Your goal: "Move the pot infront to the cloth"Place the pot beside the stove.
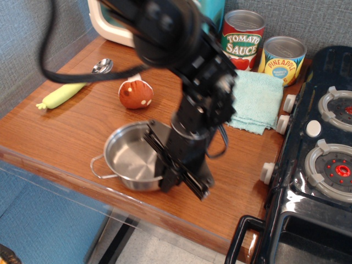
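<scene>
The shiny steel pot (131, 158) is near the table's front edge, left of centre, with one wire handle pointing left. My gripper (180, 179) points down and is shut on the pot's right rim. I cannot tell whether the pot rests on the wood or hangs just above it. The teal cloth (257, 100) lies flat at the back right, partly hidden by my arm. The black stove (322, 159) stands along the table's right side, right of the cloth. The pot is left of and nearer than the cloth, well apart from the stove.
A red-brown mushroom toy (136, 94) sits behind the pot. A spoon with a yellow-green handle (61, 94) lies at the far left. A tomato sauce can (243, 38) and a pineapple can (281, 58) stand behind the cloth. The toy microwave (110, 25) is at the back.
</scene>
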`<move>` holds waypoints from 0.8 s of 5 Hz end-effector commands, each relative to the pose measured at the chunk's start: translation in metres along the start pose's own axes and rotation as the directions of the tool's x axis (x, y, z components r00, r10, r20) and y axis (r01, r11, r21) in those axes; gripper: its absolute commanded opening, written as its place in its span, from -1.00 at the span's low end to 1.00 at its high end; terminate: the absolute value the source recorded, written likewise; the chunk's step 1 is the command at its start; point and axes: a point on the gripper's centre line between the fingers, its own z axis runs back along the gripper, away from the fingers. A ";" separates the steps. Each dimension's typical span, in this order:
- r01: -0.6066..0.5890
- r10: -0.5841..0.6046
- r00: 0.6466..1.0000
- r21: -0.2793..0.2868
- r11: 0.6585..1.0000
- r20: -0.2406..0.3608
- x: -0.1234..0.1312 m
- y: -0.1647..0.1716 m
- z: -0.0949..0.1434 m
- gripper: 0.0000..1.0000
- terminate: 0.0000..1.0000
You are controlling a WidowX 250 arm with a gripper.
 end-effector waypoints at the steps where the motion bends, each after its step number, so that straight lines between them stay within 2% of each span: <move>1: 0.055 -0.055 0.998 -0.002 0.999 0.038 0.012 -0.013 0.001 -1.00 -1.00; 2: 0.050 -0.050 0.995 -0.003 0.999 0.084 0.010 -0.016 0.014 1.00 -1.00; 4: -0.079 0.090 0.983 -0.074 0.994 0.159 0.005 0.007 0.058 1.00 -1.00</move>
